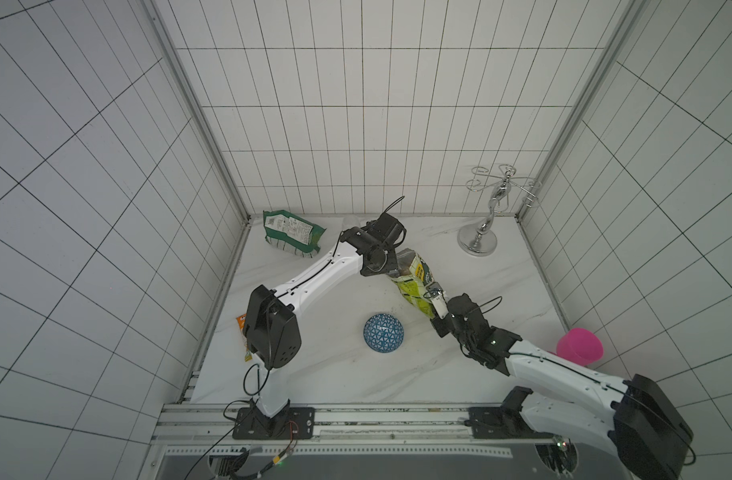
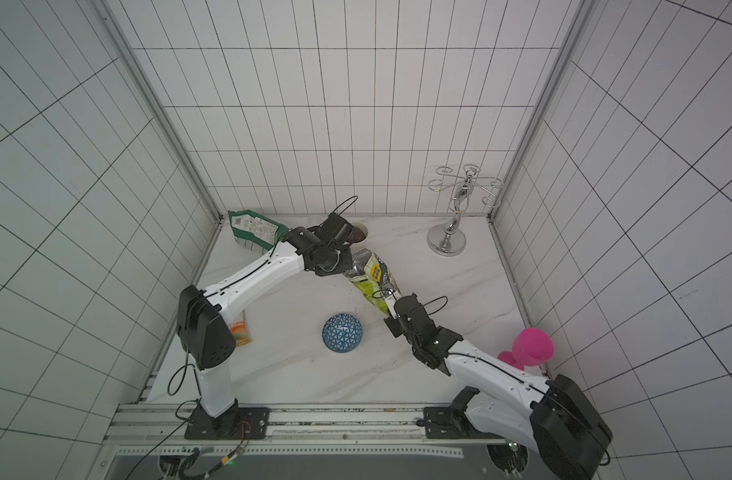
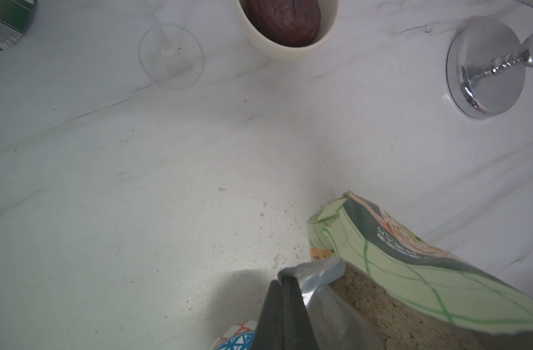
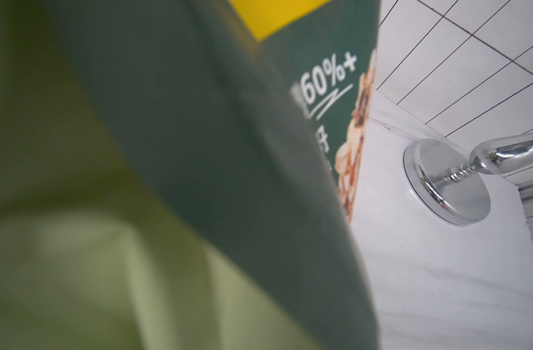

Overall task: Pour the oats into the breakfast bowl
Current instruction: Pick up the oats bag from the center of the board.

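Oat pouch (image 4: 168,151) blurred close-up; breakfast bowl (image 3: 239,344) cut by edge.

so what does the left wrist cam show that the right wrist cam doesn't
Only the left wrist view: the oats inside the open oat pouch, the left gripper shut on the pouch's silver mouth edge, a sliver of the breakfast bowl, a wine glass foot and a white bowl with a dark inside. Only the right wrist view: the pouch's front up close, with "60%+" print and a yellow patch, plus the tiled wall. Both: the pouch, the chrome stand base and the marble table.
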Motion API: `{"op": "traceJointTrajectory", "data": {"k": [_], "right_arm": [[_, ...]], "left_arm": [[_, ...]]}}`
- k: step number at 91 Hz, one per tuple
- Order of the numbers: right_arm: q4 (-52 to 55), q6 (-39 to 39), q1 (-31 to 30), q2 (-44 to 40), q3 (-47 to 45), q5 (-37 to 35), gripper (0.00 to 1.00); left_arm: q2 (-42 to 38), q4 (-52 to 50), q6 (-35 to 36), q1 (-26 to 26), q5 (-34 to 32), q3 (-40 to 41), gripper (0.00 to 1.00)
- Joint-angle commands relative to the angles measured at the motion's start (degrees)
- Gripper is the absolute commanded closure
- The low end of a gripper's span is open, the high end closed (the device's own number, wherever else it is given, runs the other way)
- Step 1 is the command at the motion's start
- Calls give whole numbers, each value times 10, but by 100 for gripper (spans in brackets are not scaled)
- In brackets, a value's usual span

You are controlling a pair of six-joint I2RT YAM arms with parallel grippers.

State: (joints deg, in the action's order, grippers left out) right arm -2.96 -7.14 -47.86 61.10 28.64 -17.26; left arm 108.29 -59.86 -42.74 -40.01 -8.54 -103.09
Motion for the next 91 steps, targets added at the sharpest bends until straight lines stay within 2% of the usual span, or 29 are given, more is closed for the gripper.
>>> {"op": "traceJointTrajectory", "data": {"k": [1, 15, 28, 43, 52, 71, 91], "right_arm": [[51, -8, -1, -21, 52, -78, 100], [133, -17, -15, 12, 110, -137, 100], [139, -29, -29, 16, 117, -149, 100], [169, -37, -32, 1, 138, -147, 100], [195, -44, -32, -10, 159, -146, 100], [268, -50, -41, -32, 199, -135, 100], [342, -82, -70, -42, 237, -149, 100]], "left_arm": [[-35, -41, 18, 13, -105, 5, 100], [-66, -56, 10, 3, -123, -1, 100], [-82, -27, -3, 9, -51, 19, 100], [-95, -14, -5, 9, -41, 45, 100], [-113, -4, -8, 9, -46, 75, 89], [-170, 30, -15, 10, -23, 144, 73], [-233, 63, -33, 11, 7, 195, 67]]}}
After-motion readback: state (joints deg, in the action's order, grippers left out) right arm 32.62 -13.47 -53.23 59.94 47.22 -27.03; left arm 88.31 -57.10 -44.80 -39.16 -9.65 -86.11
